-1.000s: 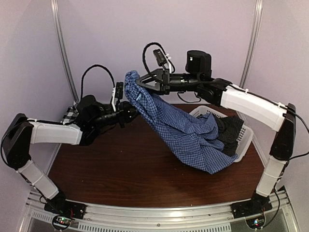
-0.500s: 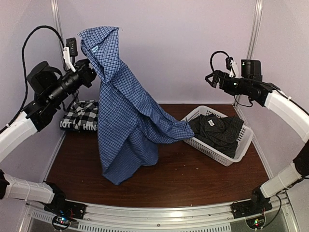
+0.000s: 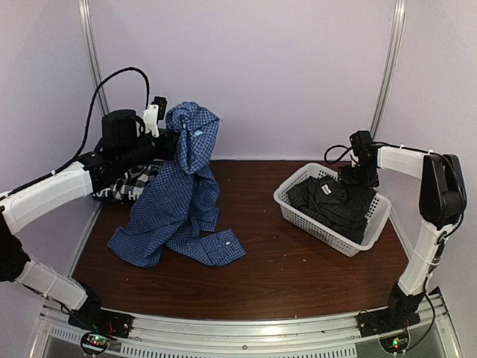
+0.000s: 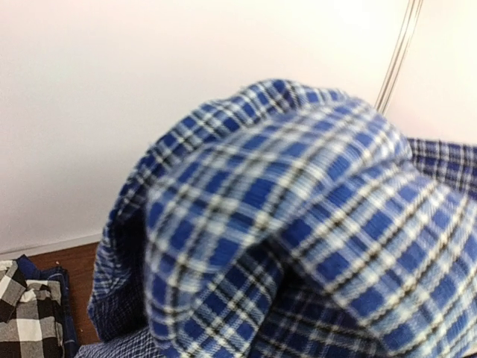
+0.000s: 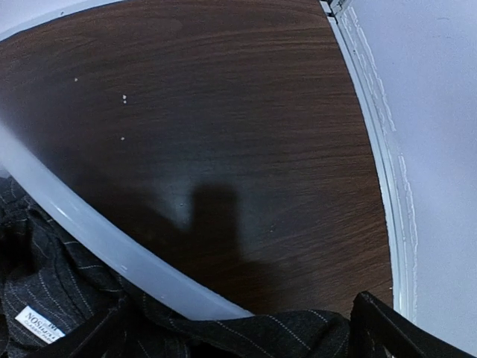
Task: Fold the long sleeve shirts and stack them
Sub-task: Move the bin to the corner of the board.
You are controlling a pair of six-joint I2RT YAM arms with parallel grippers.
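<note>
The blue fine-check shirt (image 3: 175, 212) hangs from my left gripper (image 3: 179, 140) at the back left. Its lower half lies spread on the table. The gripper is shut on the collar end, and the cloth (image 4: 298, 224) fills the left wrist view and hides the fingers. The black-and-white plaid shirt (image 3: 133, 181) lies folded behind it, also in the left wrist view (image 4: 22, 317), with a navy edge (image 4: 65, 298) beneath. My right gripper (image 3: 349, 176) is open, low in the basket over the dark charcoal pinstriped shirt (image 3: 335, 205), whose cloth (image 5: 246, 332) lies between the spread fingers.
The white slatted basket (image 3: 309, 220) stands at the right of the table; its rim (image 5: 112, 250) crosses the right wrist view. The brown table (image 3: 283, 276) shows at front and middle. The purple back wall and metal posts stand close behind.
My left arm came down from high up, so the blue shirt's lower part now lies on the table. My right arm dropped from mid-air into the basket.
</note>
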